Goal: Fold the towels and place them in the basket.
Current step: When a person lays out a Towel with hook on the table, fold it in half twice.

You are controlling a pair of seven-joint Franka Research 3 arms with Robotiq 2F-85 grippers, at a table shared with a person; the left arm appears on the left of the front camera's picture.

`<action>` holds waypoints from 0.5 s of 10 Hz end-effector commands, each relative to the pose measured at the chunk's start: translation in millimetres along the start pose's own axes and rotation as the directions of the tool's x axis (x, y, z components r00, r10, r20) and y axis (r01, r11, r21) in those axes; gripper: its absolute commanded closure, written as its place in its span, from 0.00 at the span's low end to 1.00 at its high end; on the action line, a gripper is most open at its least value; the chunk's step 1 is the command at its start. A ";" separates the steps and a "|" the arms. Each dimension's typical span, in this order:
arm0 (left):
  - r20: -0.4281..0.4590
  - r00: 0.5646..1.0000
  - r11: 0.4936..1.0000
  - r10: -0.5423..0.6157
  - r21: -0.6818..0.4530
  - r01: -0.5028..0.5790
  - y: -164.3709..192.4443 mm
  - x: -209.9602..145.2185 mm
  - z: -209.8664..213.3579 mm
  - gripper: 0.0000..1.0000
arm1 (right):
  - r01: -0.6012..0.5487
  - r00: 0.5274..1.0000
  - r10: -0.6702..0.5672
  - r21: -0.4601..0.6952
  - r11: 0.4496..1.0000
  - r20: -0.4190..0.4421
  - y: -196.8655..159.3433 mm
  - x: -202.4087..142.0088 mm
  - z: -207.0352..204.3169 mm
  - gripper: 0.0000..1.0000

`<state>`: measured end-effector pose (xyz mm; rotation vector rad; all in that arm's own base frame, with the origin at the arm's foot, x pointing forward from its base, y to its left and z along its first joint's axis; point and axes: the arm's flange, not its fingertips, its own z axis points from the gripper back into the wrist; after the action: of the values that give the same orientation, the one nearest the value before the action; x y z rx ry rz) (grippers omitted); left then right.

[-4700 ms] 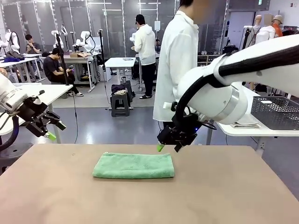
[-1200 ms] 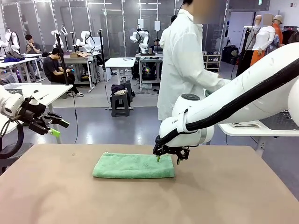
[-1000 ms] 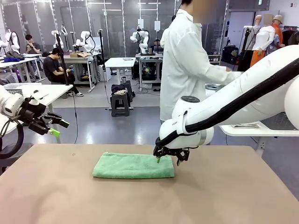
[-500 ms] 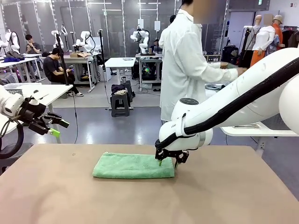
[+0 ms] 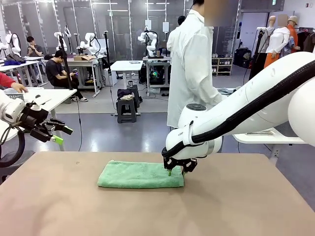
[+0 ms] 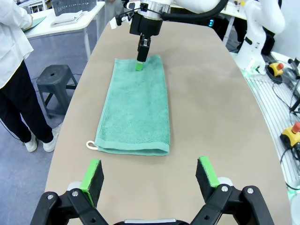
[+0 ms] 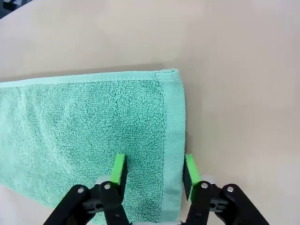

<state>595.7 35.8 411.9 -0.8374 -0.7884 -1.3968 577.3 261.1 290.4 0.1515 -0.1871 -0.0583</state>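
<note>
A mint green towel (image 5: pixel 140 175) lies folded in a long strip at the middle of the table (image 5: pixel 236 206). My right gripper (image 5: pixel 176 171) is down on its right end. In the right wrist view the towel (image 7: pixel 84 126) lies flat, and the right gripper (image 7: pixel 153 168) straddles its hemmed short edge with the jaws partly apart. My left gripper (image 5: pixel 58 136) hangs open off the table's left edge; in its own view the left gripper (image 6: pixel 149 176) looks along the towel (image 6: pixel 136 108). A dark grey mesh basket (image 6: pixel 70 5) stands on a white side table.
A person in a white coat (image 5: pixel 189 64) stands at the table's far side, turned toward the side table (image 5: pixel 266 137) on the right. A grey stool (image 6: pixel 54 79) stands off the far edge. Bare tabletop surrounds the towel.
My right gripper has sunk slightly onto the towel's right end and its jaws have narrowed. The person has pulled an arm back from the side table. The left arm has not moved.
</note>
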 end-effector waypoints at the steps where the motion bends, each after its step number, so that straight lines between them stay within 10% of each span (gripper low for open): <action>1: 0.000 1.000 1.000 0.002 -0.001 -0.002 -0.1 0.6 -0.3 0.00 | 0.042 0.999 -0.041 -0.066 0.997 0.013 10.2 4.4 -5.9 0.59; 3: 0.000 1.000 1.000 0.002 -0.001 -0.002 -0.1 0.6 -0.3 0.00 | 0.042 0.999 -0.042 -0.078 0.996 0.010 12.1 3.8 -7.3 0.79; 4: 0.000 1.000 1.000 0.002 -0.001 -0.002 -0.1 0.6 -0.3 0.00 | 0.036 0.999 -0.036 -0.087 0.996 0.004 13.2 3.2 -8.3 0.65; 5: 0.000 1.000 1.000 0.002 -0.001 -0.002 -0.1 0.6 -0.3 0.00 | 0.039 0.999 -0.038 -0.096 0.995 0.008 14.1 2.8 -8.1 0.98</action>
<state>595.7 35.8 411.9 -0.8374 -0.7884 -1.3968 579.6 264.7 292.1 0.1054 -0.1826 -0.0691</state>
